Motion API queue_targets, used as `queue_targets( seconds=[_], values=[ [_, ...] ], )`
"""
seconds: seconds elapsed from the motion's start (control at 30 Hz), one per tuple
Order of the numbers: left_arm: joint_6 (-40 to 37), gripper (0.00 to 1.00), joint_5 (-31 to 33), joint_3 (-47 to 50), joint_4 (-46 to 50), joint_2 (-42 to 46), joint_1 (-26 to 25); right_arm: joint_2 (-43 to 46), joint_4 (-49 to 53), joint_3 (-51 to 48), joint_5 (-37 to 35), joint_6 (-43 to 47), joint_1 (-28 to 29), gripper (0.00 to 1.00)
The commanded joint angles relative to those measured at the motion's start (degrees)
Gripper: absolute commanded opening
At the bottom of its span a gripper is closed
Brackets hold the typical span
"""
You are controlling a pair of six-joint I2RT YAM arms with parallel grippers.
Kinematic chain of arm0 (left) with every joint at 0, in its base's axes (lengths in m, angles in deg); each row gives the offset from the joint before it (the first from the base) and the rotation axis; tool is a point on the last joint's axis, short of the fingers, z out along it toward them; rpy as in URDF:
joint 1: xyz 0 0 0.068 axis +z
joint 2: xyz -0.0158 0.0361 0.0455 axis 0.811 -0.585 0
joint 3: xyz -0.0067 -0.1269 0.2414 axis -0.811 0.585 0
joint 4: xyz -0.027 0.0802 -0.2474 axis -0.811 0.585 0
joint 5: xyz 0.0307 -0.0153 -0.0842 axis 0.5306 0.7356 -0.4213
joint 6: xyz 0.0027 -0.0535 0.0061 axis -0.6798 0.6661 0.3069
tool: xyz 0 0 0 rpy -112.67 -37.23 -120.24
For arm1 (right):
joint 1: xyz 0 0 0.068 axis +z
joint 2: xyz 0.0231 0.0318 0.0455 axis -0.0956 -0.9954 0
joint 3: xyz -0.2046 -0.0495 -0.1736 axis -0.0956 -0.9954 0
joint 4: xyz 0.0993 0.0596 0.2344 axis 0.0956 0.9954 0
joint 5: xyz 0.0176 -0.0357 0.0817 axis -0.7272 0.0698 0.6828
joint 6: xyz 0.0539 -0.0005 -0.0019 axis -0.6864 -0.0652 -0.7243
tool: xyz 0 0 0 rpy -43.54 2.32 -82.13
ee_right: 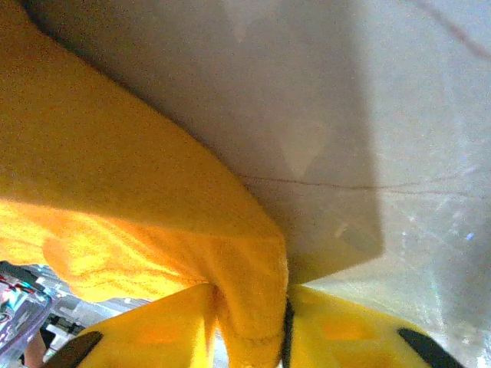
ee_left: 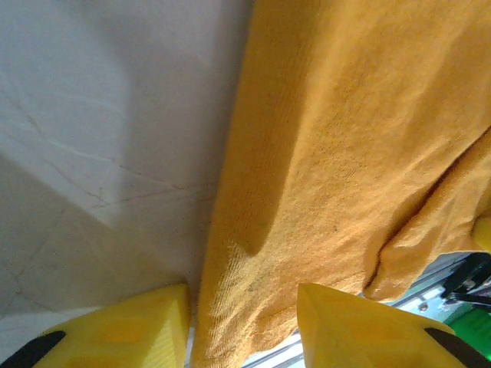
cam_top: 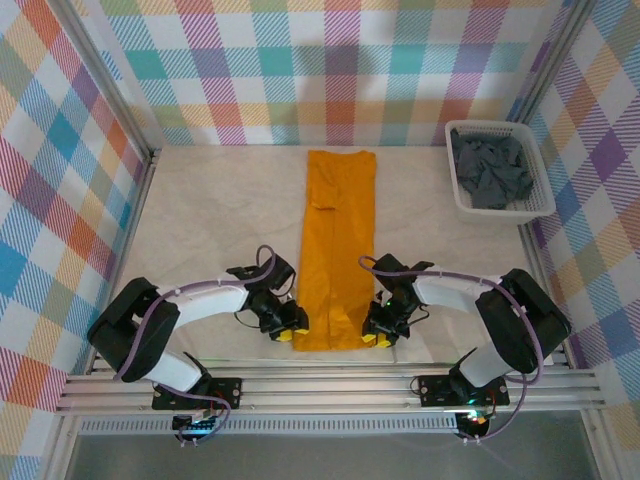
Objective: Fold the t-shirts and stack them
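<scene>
Orange-yellow t-shirt [cam_top: 338, 250] hem not yet tight between right fingers [ee_right: 153, 330]; left fingers [ee_left: 123, 333] apart.

grey t-shirts [cam_top: 492, 170] are lying bunched in the basket [cam_top: 505, 213], their count too tangled to tell; the orange t-shirt [ee_right: 115, 176] is running off the wrist views' edges, its edge lying between the fingertips of the right tool [ee_right: 253, 295].

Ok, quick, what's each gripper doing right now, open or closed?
Left gripper: open, fingers either side of an edge of the orange t-shirt.
Right gripper: still partly open, closing on the orange t-shirt.
</scene>
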Motion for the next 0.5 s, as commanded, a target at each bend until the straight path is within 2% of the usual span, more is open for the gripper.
queue_targets(
  seconds=[0.0,0.17,0.23,0.47],
  values=[
    [0.2,0.37,-1.7,0.5,-1.0,-1.7,-2.3,-0.9,-5.2,-0.6,1.0,-2.2,0.5,0.22],
    [-0.1,0.08,-0.9,0.0,-1.5,-3.1,-3.0,2.2,-1.8,-0.7,-0.4,-3.2,0.5,0.00],
    [-0.9,0.00,-1.2,-0.2,-0.5,-3.2,-3.4,3.7,0.0,-1.0,0.4,-3.3,0.5,0.00],
    [-2.3,0.00,-2.7,-0.2,3.8,1.8,-4.2,9.3,3.5,-3.7,7.1,-4.8,0.6,0.00]
  ],
)
